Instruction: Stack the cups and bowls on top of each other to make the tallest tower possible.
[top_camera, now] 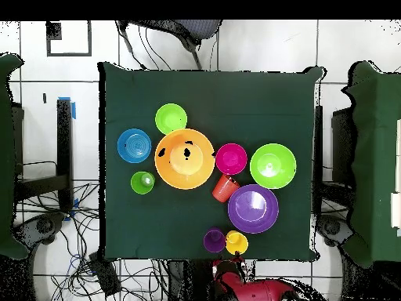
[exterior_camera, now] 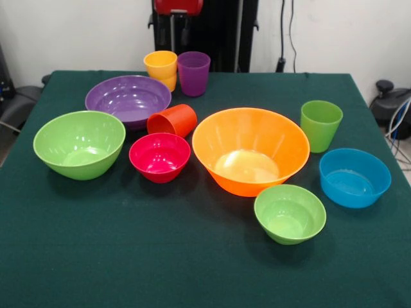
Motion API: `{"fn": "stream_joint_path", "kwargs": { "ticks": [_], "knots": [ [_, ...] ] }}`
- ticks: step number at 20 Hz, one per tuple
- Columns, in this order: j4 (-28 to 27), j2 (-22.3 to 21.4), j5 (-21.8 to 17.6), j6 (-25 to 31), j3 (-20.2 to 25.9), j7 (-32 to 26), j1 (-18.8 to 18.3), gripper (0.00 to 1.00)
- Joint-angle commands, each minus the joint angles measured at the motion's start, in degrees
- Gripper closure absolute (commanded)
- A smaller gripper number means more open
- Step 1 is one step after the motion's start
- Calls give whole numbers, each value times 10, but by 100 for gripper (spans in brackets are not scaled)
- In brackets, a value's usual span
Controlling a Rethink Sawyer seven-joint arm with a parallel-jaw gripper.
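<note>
Two yellow cups are stacked in a small tower. The large orange bowl (exterior_camera: 250, 151) (top_camera: 185, 159) stands mid-table. Around it stand the pink-red bowl (exterior_camera: 160, 157), large green bowl (exterior_camera: 79, 144), purple bowl (exterior_camera: 128, 99), small green bowl (exterior_camera: 289, 213) and blue bowl (exterior_camera: 354, 178). The orange-red cup (exterior_camera: 172, 120) (top_camera: 224, 188) lies on its side between the purple and orange bowls. The green cup (exterior_camera: 321, 125) stands upright beside the orange bowl. The yellow cups (exterior_camera: 160, 67) and purple cup (exterior_camera: 193, 72) stand together at the robot's edge. The gripper is in view.
The red arm (top_camera: 254, 290) is drawn back beyond the table's edge by the pedestal (exterior_camera: 178, 6). The dark green tablecloth (exterior_camera: 192, 269) covers the table. A chair (top_camera: 176, 31) stands at the opposite side, and cables lie on the floor.
</note>
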Motion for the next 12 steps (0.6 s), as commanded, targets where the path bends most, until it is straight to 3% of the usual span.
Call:
{"fn": "stream_joint_path", "kwargs": {
  "ticks": [1, 7, 12],
  "knots": [
    [-61, 16, -13, 26, 68, 43, -5, 0],
    [-36, 9, -11, 29, 117, 61, -57, 0],
    [-27, 7, -6, 27, 130, 61, -71, 0]
  ]
}}
